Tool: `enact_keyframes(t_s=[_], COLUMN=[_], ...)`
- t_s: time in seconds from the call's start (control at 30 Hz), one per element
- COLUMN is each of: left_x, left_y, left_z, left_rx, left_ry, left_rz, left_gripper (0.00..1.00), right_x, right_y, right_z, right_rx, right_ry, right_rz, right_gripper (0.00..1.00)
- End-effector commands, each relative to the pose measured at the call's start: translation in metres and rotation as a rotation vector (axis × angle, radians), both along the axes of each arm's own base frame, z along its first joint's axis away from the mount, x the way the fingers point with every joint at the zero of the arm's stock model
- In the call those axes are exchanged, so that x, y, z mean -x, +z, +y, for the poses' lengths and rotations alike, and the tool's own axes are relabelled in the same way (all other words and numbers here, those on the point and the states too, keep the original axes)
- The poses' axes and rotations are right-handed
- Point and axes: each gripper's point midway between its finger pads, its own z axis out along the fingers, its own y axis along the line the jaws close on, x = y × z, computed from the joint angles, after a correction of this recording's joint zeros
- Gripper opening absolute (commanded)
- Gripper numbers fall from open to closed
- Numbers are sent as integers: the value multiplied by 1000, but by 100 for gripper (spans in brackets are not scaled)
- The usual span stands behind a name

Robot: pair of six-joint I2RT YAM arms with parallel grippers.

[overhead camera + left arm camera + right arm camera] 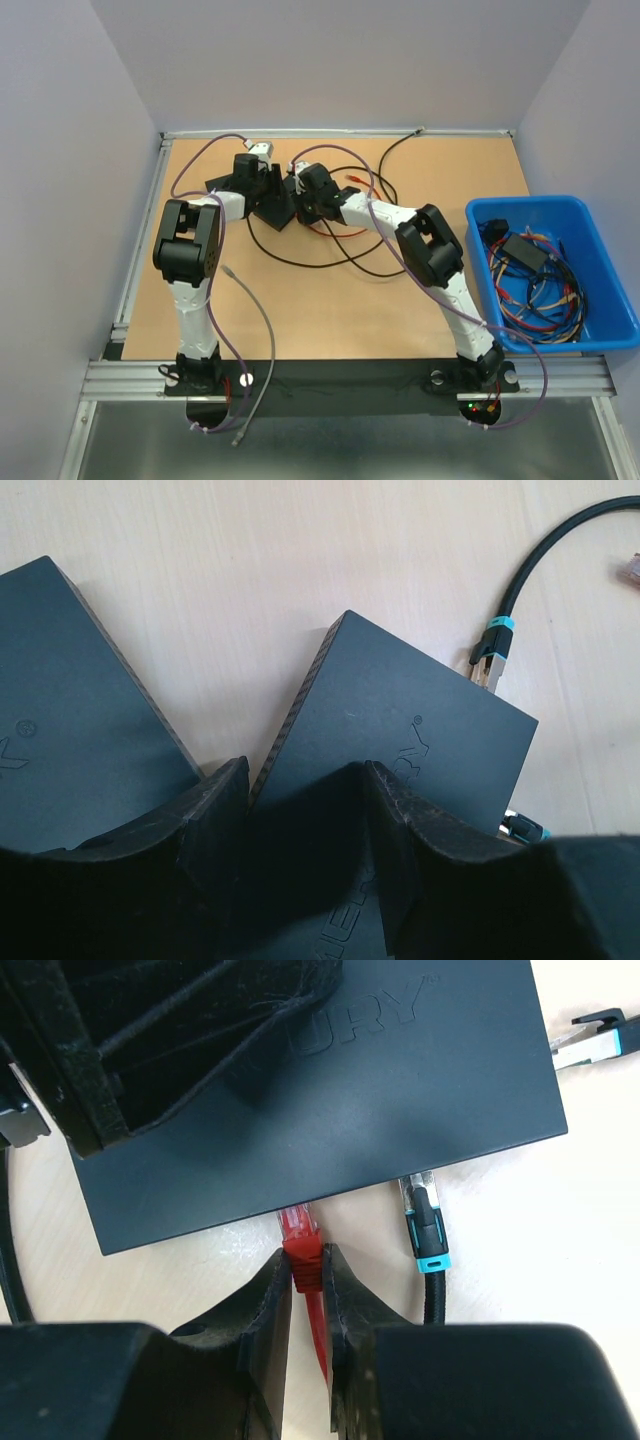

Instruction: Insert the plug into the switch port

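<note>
The switch (350,1090) is a flat dark box on the tabletop. My right gripper (308,1256) is shut on the red plug (300,1228). The plug's clear tip sits at the switch's near side, partly under its edge. My left gripper (305,785) is open above the switch (400,720). Its left finger (215,795) stands just beside the box's left edge and its right finger (400,805) is over the top face. From above, both grippers meet at the switch (275,208) at the back centre of the table.
A black cable with a teal plug (427,1235) is seated in the port beside the red one, and another teal plug (600,1045) lies at the far corner. A second dark box (70,700) lies to the left. A blue bin (480,215) of cables stands at the right edge.
</note>
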Motion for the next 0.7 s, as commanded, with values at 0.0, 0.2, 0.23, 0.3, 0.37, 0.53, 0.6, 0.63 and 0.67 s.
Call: enact_keyframes(t_s=[0.0, 0.2, 0.23, 0.3, 0.37, 0.53, 0.6, 0.63, 0.67], left_x=[138, 136, 136, 137, 137, 136, 136, 136, 136], left_y=[-84, -88, -88, -88, -89, -89, -88, -88, -88], left_z=[-61, -58, -58, -59, -58, -59, -59, -60, -60], left_rx=[66, 44, 43, 40, 38, 38, 39, 40, 40], left_ry=[-226, -208, -209, -212, -210, -216, -215, -218, -219], left_rz=[528, 533, 533, 533, 536, 536, 535, 535, 535], left_gripper=[56, 56, 56, 56, 55, 55, 54, 54, 54], right_x=[-65, -72, -71, -70, -70, -66, -63, -61, -56], right_y=[208, 206, 204, 201, 197, 190, 187, 185, 183], right_z=[63, 57, 56, 55, 56, 47, 44, 44, 41], right_rx=[-514, -427, -421, -413, -407, -394, -389, -388, -386], right_ry=[30, -10, -6, -1, -4, -26, -32, -31, -32], right_rz=[-541, -518, -517, -515, -510, -488, -477, -472, -464], right_gripper=[0, 0, 0, 0, 1, 2, 2, 2, 2])
